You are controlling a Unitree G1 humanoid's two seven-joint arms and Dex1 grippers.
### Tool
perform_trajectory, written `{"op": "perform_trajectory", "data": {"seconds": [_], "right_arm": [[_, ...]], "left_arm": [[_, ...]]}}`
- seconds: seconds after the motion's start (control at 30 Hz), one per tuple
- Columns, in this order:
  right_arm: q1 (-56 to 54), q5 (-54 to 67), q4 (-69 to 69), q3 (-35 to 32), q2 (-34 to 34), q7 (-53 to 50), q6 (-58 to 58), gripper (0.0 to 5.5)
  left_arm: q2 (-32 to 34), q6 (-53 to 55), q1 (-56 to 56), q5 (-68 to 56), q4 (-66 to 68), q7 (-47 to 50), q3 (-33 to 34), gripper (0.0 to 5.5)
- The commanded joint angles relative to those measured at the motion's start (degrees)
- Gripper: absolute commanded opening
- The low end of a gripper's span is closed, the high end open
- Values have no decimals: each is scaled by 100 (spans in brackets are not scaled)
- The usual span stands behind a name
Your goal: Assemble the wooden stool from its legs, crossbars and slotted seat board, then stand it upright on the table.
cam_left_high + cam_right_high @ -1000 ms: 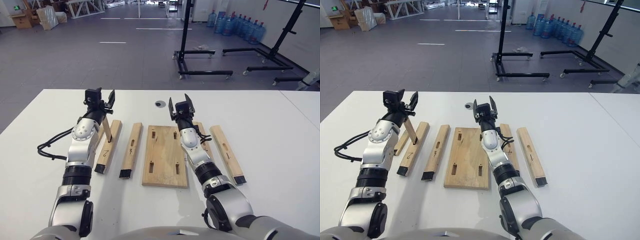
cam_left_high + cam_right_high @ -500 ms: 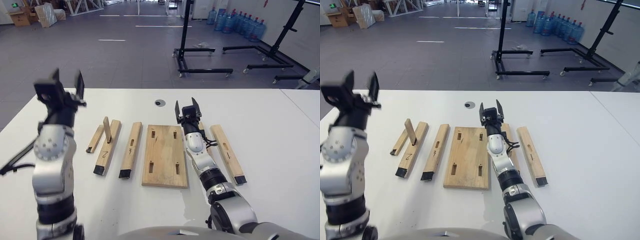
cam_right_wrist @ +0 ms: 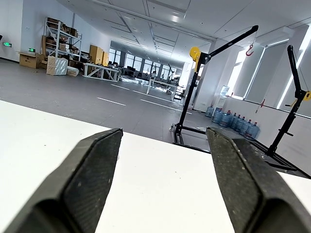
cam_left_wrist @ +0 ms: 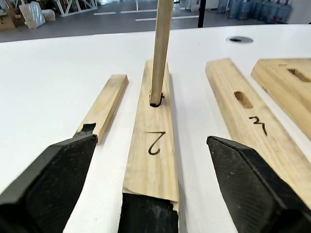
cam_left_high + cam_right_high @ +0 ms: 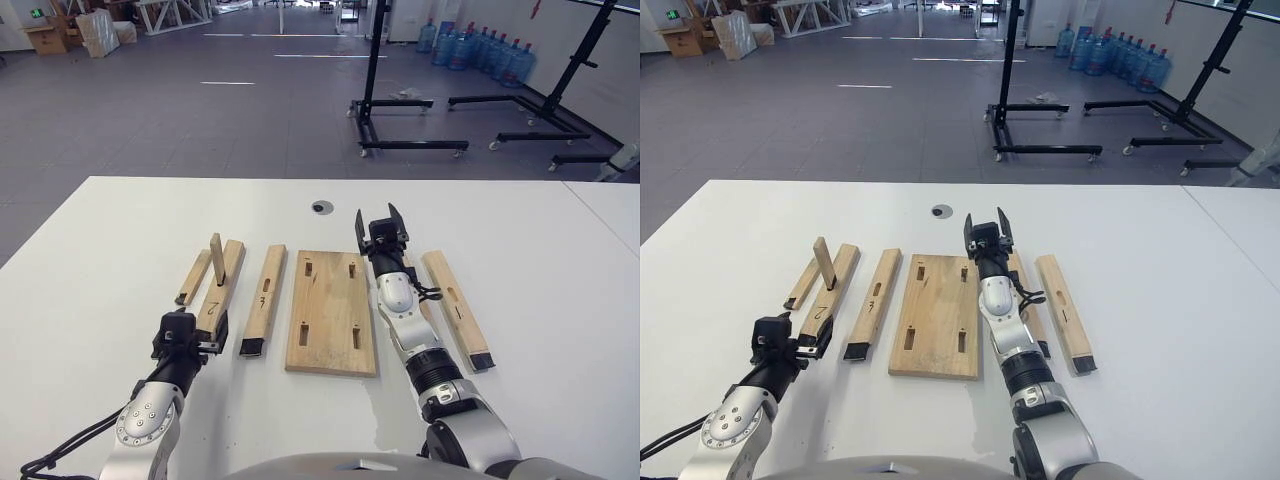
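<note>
The pale rectangular wooden seat board point(image 5: 330, 312), cut with four small slots, lies flat at the centre of the frame on the white counter point(image 5: 560, 300). Just left of it lies a long wooden leg with a black-capped end point(image 5: 263, 300). Further left is a second black-capped wooden leg point(image 5: 218, 293), with a short wooden crossbar point(image 5: 217, 258) standing upright in its slot. A second short crossbar point(image 5: 194, 277) lies flat beside that leg, at the far left of the row. To the right of the board, another capped leg point(image 5: 455, 310) lies flat, and between it and the board a fourth leg point(image 5: 404, 262) is mostly hidden beneath the right arm.

The left hand point(image 4: 150, 145) sits low in the lower left of the frame, its fingers spread wide either side of the second leg's black-capped end and not closed on it. The right hand point(image 5: 381, 222) is just beside the board's upper right corner, fingers apart and holding nothing.
</note>
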Motion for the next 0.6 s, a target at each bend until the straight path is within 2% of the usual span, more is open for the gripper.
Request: {"op": "perform_trajectory", "data": {"seconds": [0.03, 0.3, 0.53, 0.6], "right_arm": [[49, 29, -73, -25, 29, -25, 69, 317], [104, 32, -206, -29, 73, -28, 103, 317], [115, 52, -259, -42, 103, 21, 168, 317], [107, 63, -259, -55, 103, 28, 183, 317]], "left_arm": [[271, 352, -233, -123, 406, -278, 189, 410], [642, 1025, -729, -219, 899, -687, 186, 410], [312, 2018, -720, -295, 6, -282, -89, 410], [300, 2276, -638, -222, -219, -167, -214, 378]]}}
